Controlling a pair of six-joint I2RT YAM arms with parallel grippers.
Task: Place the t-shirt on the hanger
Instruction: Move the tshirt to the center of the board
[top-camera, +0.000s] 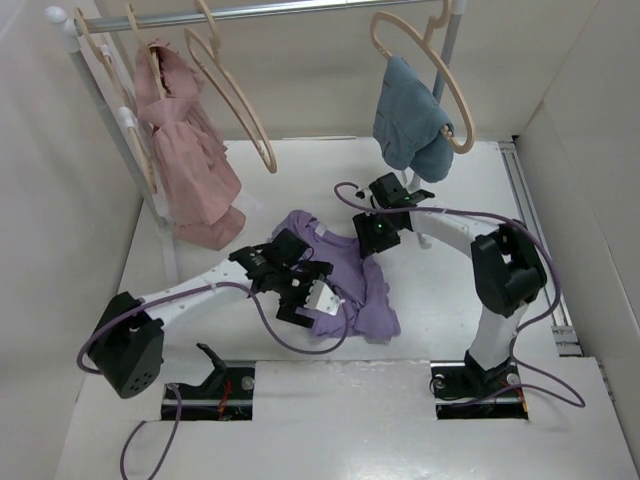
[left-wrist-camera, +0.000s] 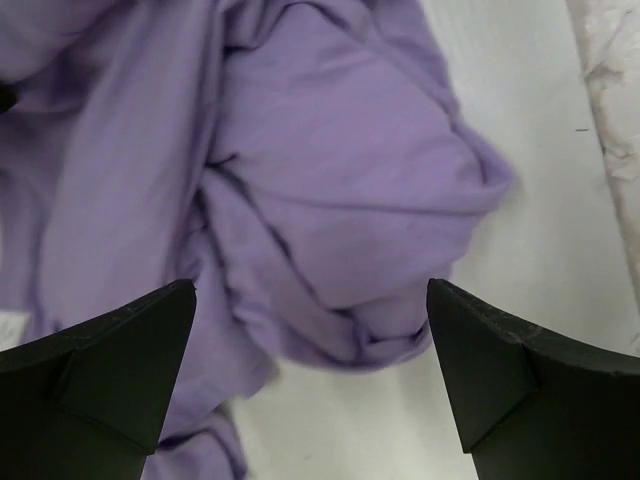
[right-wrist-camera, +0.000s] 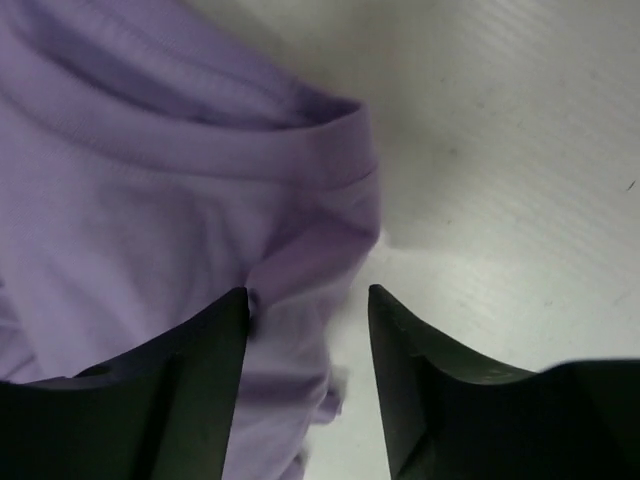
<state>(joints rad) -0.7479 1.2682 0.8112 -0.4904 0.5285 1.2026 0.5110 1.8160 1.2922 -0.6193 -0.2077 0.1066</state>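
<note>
The purple t-shirt (top-camera: 345, 280) lies crumpled on the white table (top-camera: 450, 290), between my two arms. My left claw (left-wrist-camera: 310, 290) is spread wide over its folds and grips nothing. My right claw (right-wrist-camera: 308, 290) is partly spread at the shirt's stitched edge. Cloth lies against one finger (right-wrist-camera: 190, 380), but nothing is pinched. Only the overhead view shows the bare hanger (top-camera: 270, 163) on the rail (top-camera: 250, 12), well apart from the shirt, between a pink garment (top-camera: 190, 160) and a blue garment (top-camera: 410, 125). Both arms bend inward toward the shirt, wrists tipped down.
</note>
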